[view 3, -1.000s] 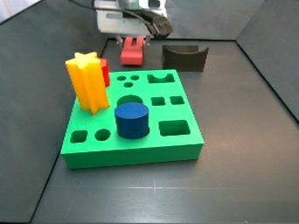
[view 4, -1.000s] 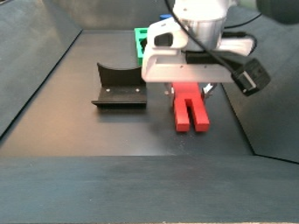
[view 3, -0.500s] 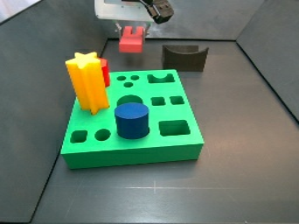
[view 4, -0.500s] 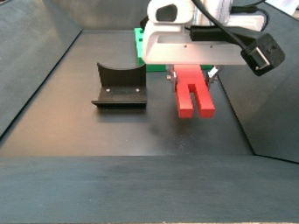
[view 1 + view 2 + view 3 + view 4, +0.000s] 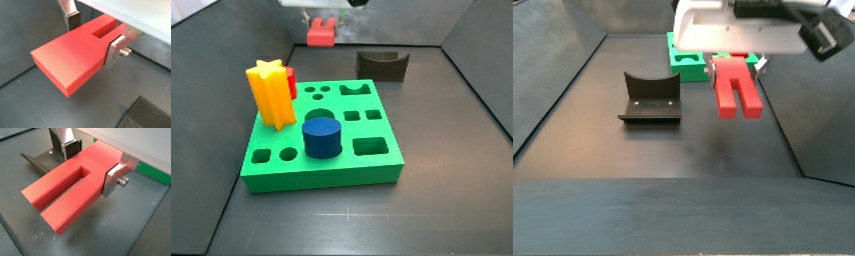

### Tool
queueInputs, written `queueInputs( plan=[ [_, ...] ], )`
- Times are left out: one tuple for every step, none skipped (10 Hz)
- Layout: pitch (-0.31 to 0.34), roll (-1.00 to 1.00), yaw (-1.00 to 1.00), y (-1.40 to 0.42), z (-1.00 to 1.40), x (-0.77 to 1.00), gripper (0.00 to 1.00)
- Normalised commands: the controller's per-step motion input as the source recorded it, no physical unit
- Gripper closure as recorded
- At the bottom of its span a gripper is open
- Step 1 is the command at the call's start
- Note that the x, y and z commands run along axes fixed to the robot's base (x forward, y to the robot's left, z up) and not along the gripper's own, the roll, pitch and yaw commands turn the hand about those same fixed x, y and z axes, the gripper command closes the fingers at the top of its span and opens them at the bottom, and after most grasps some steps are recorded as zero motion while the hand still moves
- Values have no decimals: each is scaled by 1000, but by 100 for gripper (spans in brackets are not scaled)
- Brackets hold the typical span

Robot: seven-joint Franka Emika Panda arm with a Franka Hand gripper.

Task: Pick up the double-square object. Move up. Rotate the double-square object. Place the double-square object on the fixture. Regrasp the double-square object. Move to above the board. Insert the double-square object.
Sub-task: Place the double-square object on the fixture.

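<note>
Fixture [image 5: 649,99] sits on the dark floor at the left in a side view, apart from the raised block. Double-square object [image 5: 735,88] hangs clear of the floor, level, its two legs pointing toward the camera. Gripper [image 5: 90,162] clamps the block across its width near the slot's closed end in both wrist views; silver fingers [image 5: 117,48] press against both red flanks. Board [image 5: 322,136] lies on the floor, carrying a yellow star [image 5: 270,93] and blue cylinder [image 5: 321,138].
</note>
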Motion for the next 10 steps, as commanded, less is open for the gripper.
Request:
queueInputs(
  plan=[
    [46,79,-4,0,1000,-28,100],
    [48,86,0,-1,1000,-29,100],
    [58,104,10,1,966,-32,100],
    [62,110,14,0,874,-29,100],
    [69,118,22,0,692,-19,100],
    [77,119,29,0,510,-9,100],
    [82,109,26,2,370,-4,100],
    [87,104,26,4,277,-2,100],
    [403,394,-81,-99,-18,1000,100],
    [396,388,-80,-99,-44,1000,100]
  ],
)
